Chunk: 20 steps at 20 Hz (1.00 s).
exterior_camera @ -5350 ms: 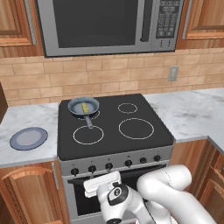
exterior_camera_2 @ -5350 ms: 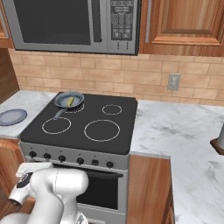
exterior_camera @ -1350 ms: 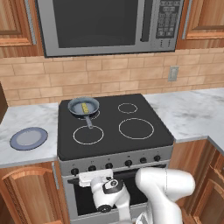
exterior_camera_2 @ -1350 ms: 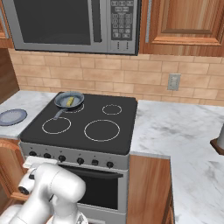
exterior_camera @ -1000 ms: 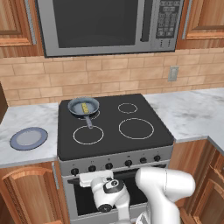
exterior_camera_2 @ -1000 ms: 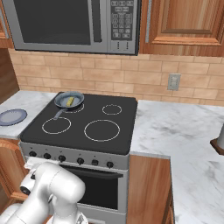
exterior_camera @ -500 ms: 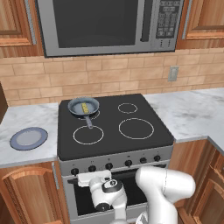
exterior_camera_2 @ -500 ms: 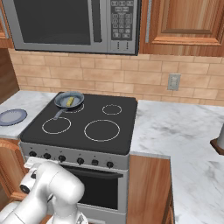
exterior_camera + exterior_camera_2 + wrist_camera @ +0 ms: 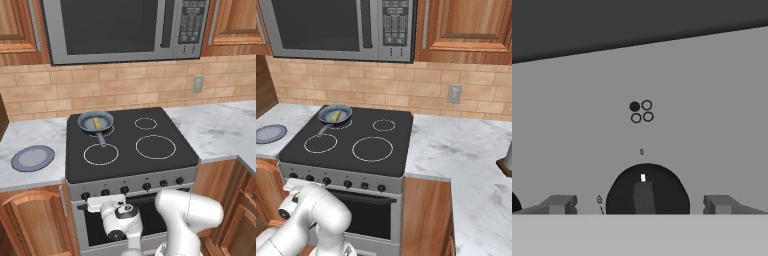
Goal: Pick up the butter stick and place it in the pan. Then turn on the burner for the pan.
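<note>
The butter stick (image 9: 96, 121) is seen lying in the pan (image 9: 95, 121) at the cooktop's 10 o'clock. A stove knob (image 9: 647, 192) is framed between the released gripper (image 9: 643, 204), apparently so the burner can be lit.

A dark pan (image 9: 95, 121) is seen on the black glass cooktop (image 9: 165, 157); a blue-grey plate (image 9: 33, 158) is set on the marble counter (image 9: 220, 131).

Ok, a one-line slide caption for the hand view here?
Open gripper straddles a black stove knob beneath its four-burner marker.
</note>
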Available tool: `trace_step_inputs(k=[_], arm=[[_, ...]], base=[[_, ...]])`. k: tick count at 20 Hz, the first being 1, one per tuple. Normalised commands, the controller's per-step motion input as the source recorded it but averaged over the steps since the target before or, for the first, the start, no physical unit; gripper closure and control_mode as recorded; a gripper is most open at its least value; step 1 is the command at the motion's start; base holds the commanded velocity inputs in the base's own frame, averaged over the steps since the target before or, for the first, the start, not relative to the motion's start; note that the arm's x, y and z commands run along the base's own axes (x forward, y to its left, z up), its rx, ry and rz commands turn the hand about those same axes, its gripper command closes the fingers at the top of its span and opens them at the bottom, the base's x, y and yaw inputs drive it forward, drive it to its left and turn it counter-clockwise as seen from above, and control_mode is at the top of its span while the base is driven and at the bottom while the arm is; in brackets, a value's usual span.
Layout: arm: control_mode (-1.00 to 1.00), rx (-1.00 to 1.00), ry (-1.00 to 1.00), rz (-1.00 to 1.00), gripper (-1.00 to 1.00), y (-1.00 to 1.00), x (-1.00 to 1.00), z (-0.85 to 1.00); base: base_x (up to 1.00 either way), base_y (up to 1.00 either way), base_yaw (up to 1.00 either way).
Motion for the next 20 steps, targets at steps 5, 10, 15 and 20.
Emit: trace_step_inputs(k=[5, 10, 15, 20], arm=[[-1.00, 0.03, 0.00, 0.02, 1.00, 0.00, 0.08, -0.02], [-1.00, 0.00, 0.00, 0.00, 1.00, 0.00, 0.03, -0.03], [-1.00, 0.00, 0.00, 0.00, 1.00, 0.00, 0.00, 0.00], [-1.00, 0.00, 0.00, 0.00, 1.00, 0.00, 0.01, 0.00]], base=[[0.00, 0.00, 0.00], [0.00, 0.00, 0.00], [0.00, 0.00, 0.00], [0.00, 0.00, 0.00]])
